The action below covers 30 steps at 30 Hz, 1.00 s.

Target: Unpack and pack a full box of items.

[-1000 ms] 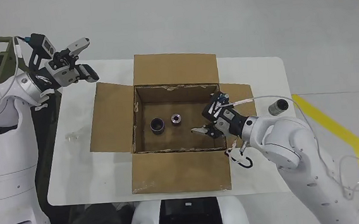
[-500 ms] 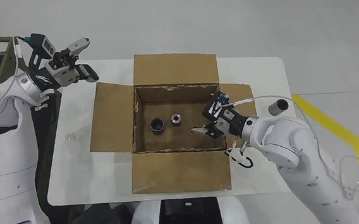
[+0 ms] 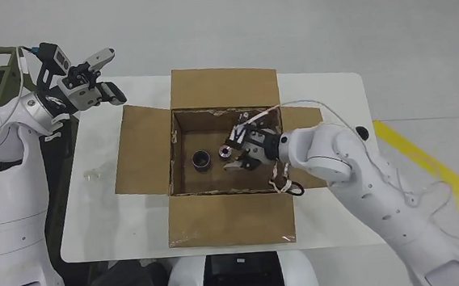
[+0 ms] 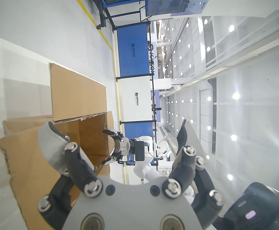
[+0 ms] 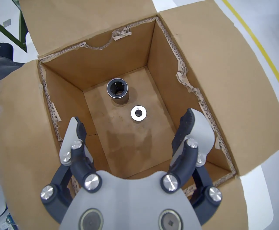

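Right hand [image 5: 132,117]: you held it open over the brown cardboard box [image 5: 122,54].
Left hand [image 3: 110,74]: open, far left.
Risk: grabbing the flat silver ring [image 5: 138,113] could topple the dark metal cylinder [image 5: 117,89].

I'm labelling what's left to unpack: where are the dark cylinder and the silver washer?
Dark cylinder [image 5: 121,100]: right wrist view, side wall.
Silver washer [image 5: 133,113]: right wrist view, flat face.

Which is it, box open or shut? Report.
Open. The cardboard box has its four flaps spread outward, and its floor is visible, with a dark sleeve and a metal ring on it.
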Motion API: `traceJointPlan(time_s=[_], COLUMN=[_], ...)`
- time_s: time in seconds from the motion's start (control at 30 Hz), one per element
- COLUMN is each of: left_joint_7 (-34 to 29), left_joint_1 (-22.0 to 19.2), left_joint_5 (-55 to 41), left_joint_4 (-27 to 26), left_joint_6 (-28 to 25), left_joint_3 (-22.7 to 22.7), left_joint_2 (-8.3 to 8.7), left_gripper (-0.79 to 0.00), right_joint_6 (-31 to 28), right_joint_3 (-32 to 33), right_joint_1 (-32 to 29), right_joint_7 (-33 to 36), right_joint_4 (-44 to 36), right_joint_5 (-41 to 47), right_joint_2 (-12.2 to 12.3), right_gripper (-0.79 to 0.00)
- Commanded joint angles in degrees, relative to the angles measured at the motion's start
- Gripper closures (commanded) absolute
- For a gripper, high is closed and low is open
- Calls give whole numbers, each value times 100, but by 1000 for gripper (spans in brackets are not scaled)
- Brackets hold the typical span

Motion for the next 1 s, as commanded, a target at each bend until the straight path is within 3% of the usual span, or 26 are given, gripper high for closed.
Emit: traceJointPlan(time_s=[0.0,0.27,0.4,0.67,0.97], left_joint_7=[0,0,0,0,0], left_joint_1=[0,0,0,0,0], left_joint_5=[0,0,0,0,0], left_joint_4=[0,0,0,0,0], left_joint_6=[0,0,0,0,0], left_joint_3=[0,0,0,0,0], left_joint_2=[0,0,0,0,0], left_gripper=[-785,-785,-785,-785,-785], right_joint_6=[-7,-125,-105,130,137], right_joint_3=[-153,-630,-799,-1180,-1555], right_joint_1=[168,577,723,979,1238], right_joint_7=[-23,70,210,186,30], right_joint_4=[234,864,1032,1489,2028], right_joint_5=[76,159,136,-61,-234], right_joint_2=[-53,-219,-284,-461,-682], right_gripper=[-785,-785,-742,-785,-751])
